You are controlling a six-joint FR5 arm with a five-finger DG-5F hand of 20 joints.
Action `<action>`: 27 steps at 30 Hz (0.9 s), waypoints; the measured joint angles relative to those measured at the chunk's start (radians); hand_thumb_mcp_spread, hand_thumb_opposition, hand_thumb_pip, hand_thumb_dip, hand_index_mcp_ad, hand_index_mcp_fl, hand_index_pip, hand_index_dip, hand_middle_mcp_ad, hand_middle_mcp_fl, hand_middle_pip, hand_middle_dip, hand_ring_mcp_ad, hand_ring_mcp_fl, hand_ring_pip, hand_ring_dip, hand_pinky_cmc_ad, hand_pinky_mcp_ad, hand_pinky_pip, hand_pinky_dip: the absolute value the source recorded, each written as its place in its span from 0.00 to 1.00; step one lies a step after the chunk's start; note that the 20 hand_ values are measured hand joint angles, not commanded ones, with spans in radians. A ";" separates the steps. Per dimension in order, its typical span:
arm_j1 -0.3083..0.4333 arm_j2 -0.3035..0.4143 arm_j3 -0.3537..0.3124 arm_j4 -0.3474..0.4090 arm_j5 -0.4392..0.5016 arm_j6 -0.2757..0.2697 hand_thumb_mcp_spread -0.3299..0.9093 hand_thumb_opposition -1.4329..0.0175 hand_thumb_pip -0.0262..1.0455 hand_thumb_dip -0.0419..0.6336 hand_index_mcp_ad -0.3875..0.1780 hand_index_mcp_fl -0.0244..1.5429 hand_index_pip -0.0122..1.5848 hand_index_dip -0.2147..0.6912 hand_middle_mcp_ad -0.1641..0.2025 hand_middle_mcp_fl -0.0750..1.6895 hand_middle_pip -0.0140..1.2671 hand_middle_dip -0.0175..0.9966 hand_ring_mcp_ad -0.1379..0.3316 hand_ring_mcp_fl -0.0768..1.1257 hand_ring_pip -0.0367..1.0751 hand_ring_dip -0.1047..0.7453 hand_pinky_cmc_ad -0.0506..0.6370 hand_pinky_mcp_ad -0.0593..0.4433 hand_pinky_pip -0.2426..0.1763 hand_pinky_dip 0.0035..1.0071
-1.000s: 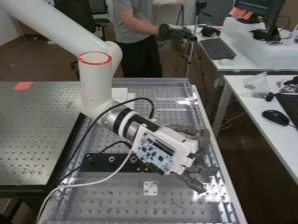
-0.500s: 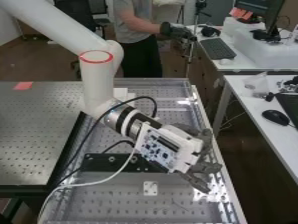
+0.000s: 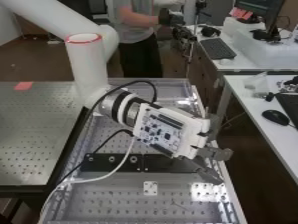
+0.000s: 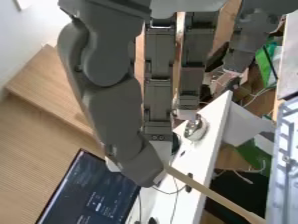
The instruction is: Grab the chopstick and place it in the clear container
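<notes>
Wrist view: robot hand (image 3: 218,153) pinching chopstick (image 4: 213,194)

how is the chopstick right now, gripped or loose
Gripped: in the wrist view the chopstick juts out from the thumb tip of the hand, pinched near one end.

The chopstick (image 4: 214,194), slim, straight and pale like bare wood, is sticking out at a slant from the dark grey fingers (image 3: 210,173), which are gripping it near one end, over by the tabletop's (image 3: 120,202) right edge.
</notes>
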 joint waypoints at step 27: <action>0.159 0.301 -0.178 -0.191 -0.248 -0.121 0.92 0.21 0.44 0.51 0.38 0.83 0.28 0.60 0.46 0.77 0.22 0.72 0.44 0.59 0.14 0.80 0.50 0.77 0.58 0.18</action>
